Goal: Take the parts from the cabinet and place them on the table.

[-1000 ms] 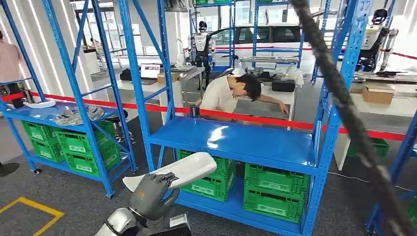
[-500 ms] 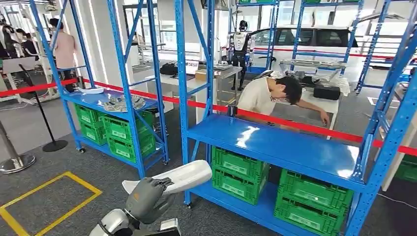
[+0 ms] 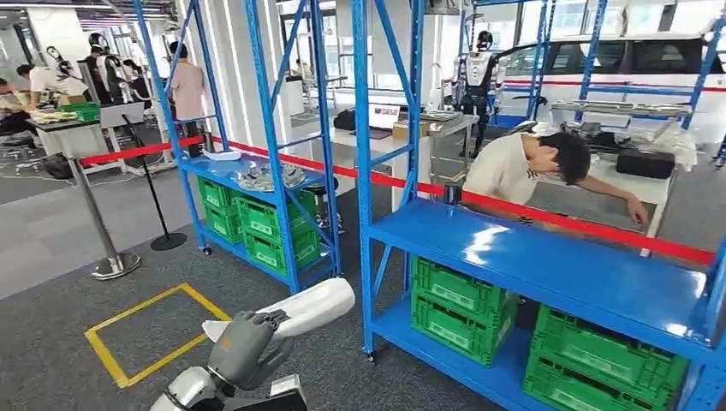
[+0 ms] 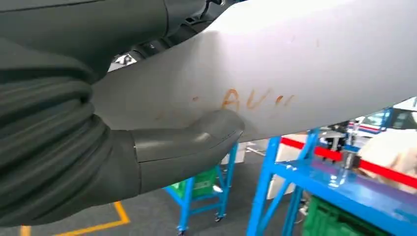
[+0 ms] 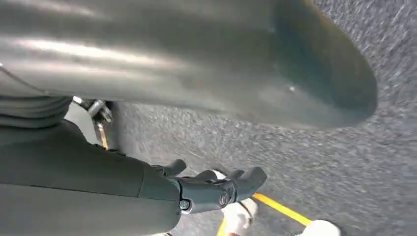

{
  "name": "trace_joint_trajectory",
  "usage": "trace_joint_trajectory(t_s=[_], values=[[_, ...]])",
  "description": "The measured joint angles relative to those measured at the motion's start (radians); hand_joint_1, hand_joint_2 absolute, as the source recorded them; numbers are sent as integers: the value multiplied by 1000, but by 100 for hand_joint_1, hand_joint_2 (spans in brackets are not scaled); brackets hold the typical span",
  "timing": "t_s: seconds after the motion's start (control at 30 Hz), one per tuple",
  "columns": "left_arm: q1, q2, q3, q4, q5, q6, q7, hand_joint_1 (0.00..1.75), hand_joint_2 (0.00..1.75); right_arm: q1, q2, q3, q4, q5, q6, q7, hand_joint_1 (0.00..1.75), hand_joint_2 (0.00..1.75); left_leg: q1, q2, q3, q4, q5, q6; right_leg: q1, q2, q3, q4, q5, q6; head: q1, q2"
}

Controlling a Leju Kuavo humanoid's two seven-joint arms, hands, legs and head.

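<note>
Gleaming blue shelf (image 3: pixel 548 261), grey carpet (image 3: pixel 60 342).

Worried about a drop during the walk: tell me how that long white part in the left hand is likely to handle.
The white part probably stays stiff: it juts past the left hand without sagging. Gripped near one end, it may lever downward. Its smooth, glossy shell under the thumb looks apt to slip.
</note>
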Motion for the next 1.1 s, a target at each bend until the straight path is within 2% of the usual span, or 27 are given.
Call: trace_joint_trajectory(t_s=[0.03, 0.07, 0.1, 0.13, 0.17, 0.27, 0.3, 0.33, 0.37, 0.43, 0.47, 0.5, 0.57, 0.6, 0.63, 0.67, 0.73, 0.77, 0.8, 0.83, 0.87, 0.93, 0.97, 1.0, 1.03, 1.07, 1.1], values=[[2, 2, 0, 3, 2, 5, -5, 175, 175, 0, 0, 0, 0, -8, 1, -19, 0, 0, 0, 8, 41, -74, 38, 1, 0, -11, 1, 0, -1, 2, 0, 0], [1, 2, 0, 6, 2, 15, -8, 175, 175, -1, 0, 0, 0, -17, 0, -36, 0, 0, 0, 25, 87, -157, 73, 4, 0, -20, 3, 0, -3, 4, 0, 0], [1, 2, 1, 9, 1, 31, -10, 175, 175, -1, 0, 0, 0, -24, -2, -50, 0, 0, -4, 69, 129, -238, 84, 8, 1, -30, 7, 0, -5, 8, 0, 0], [0, -1, 1, 11, 1, 50, -13, 175, 175, -1, -2, 0, 0, -27, -3, -54, 0, 0, -19, 91, 143, -253, 73, 17, 9, -38, 6, 2, -9, 14, 0, 0], [0, -4, 2, 14, 1, 65, -13, 175, 175, -1, -4, -1, 0, -30, -4, -53, 0, 0, -17, 72, 138, -253, 77, 25, 7, -48, 7, 0, -8, 20, 1, 0], [0, -5, 4, 19, -2, 79, -12, 175, 175, -5, -5, -1, 0, -31, -3, -46, 0, 0, -20, 33, 138, -262, 85, 42, 4, -84, 19, -3, -14, 38, 0, 0], [-1, -9, 4, 19, -2, 79, -12, 175, 175, -6, -7, -1, 0, -31, -3, -45, 0, 0, -14, 23, 144, -267, 89, 47, -4, -44, 14, 13, -24, 44, 0, 0], [-6, -13, 6, 22, -2, 81, -9, 175, 175, -7, -7, -1, 0, -31, -3, -45, 0, 0, -10, 14, 142, -267, 90, 54, -4, 6, -7, 60, -53, 44, 0, 0], [-7, -18, 6, 23, -2, 81, -9, 175, 175, -5, -8, -1, 0, -31, -3, -45, 0, 0, -10, 3, 142, -267, 90, 58, -3, 36, -50, 147, -95, 46, 2, 0], [-2, -29, 5, 28, -6, 87, -9, 175, 175, -3, -10, -1, 0, -31, -3, -45, 0, 0, -10, -24, 140, -266, 88, 61, -3, 52, -128, 291, -141, 49, 2, 0], [0, -29, 5, 29, -7, 92, -10, 175, 175, -2, -12, -1, 0, -34, -4, -45, 0, 0, -10, -37, 140, -264, 88, 61, -3, 52, -147, 314, -135, 49, 1, 0], [2, -29, 6, 31, -7, 97, -9, 175, 175, -1, -14, -2, 0, -43, -7, -48, 0, 0, -10, -50, 141, -261, 88, 60, -3, 52, -143, 290, -106, 49, 2, 0], [2, -32, 6, 28, -10, 105, -6, 175, 175, -2, -17, -8, 0, -56, -13, -48, 0, 0, -5, -78, 141, -252, 83, 53, -8, 64, -76, 131, -11, 49, 2, 0], [1, -35, 6, 25, -11, 106, -5, 175, 175, -2, -19, -10, 0, -58, -13, -48, 0, 0, -3, -90, 138, -245, 79, 46, -13, 95, -40, 50, 23, 50, 2, 0], [0, -37, 7, 23, -16, 106, -4, 175, 175, -2, -20, -11, 0, -59, -12, -48, 0, 0, -9, -101, 129, -236, 73, 38, -15, 134, -29, 24, 4, 54, 2, 0], [0, -38, 8, 20, -19, 106, -2, 175, 175, -3, -20, -11, 0, -59, -11, -48, 0, 0, -6, -114, 125, -236, 75, 32, -16, 121, -27, 24, 7, 49, 2, 0], [0, -38, 10, 16, -24, 105, 2, 175, 175, -8, -21, -14, 0, -60, -8, -48, 0, 0, 0, -130, 123, -244, 81, 18, -7, 104, -27, 24, 8, 37, 2, 0], [0, -36, 13, 13, -25, 104, 5, 175, 175, -10, -20, -16, 0, -60, -7, -49, 0, 0, 0, -140, 116, -245, 81, 11, -11, 93, -24, 19, 12, 29, 1, 0], [3, -33, 16, 8, -26, 103, 8, 175, 175, -11, -19, -16, 0, -60, -5, -49, 0, 0, -1, -107, 115, -234, 75, 9, -13, 78, -20, 12, 14, 21, 2, 0], [1, -32, 19, 4, -26, 102, 12, 175, 175, -11, -20, -16, 0, -60, -4, -50, 0, 0, -7, -49, 97, -197, 50, 5, -12, 72, -18, 10, 12, 14, -4, 0], [0, -32, 20, 0, -26, 101, 13, 175, 175, -11, -19, -17, 0, -60, -3, -50, 0, 0, -5, -23, 65, -133, 16, 1, -9, 61, -17, 10, 12, 10, -3, 0], [6, -33, 20, -5, -26, 94, 17, 175, 175, -8, -20, -18, 0, -58, -2, -49, 0, 0, -3, -5, -10, 16, -44, -4, -5, 35, -16, 10, 8, 5, -3, 0], [13, -32, 20, -8, -29, 92, 23, 175, 175, -9, -21, -18, 0, -57, -2, -49, 0, 0, -2, -3, -31, 55, -48, -5, -4, 22, -16, 10, 7, 3, -3, 0], [19, -32, 21, -11, -32, 88, 29, 175, 175, -9, -21, -18, 0, -53, -2, -49, 0, 0, -2, -1, -25, 39, -27, -4, -4, 11, -14, 10, 4, 3, -3, 0], [23, -30, 21, -14, -36, 85, 34, 175, 175, -9, -21, -18, 0, -51, -2, -49, 0, 0, -2, 1, 2, -15, 8, -2, -3, 1, -12, 10, 2, 3, -3, 0], [24, -28, 22, -18, -38, 84, 35, 175, 175, -9, -21, -18, 0, -50, -3, -49, 0, 0, -3, 10, 44, -96, 51, 3, -2, -10, -8, 10, 0, 4, -3, 0], [24, -27, 23, -24, -39, 84, 36, 175, 175, -9, -21, -18, 0, -48, -2, -49, 0, 0, -7, 35, 90, -184, 88, 10, 0, -19, -4, 10, -4, 6, -3, 0]])
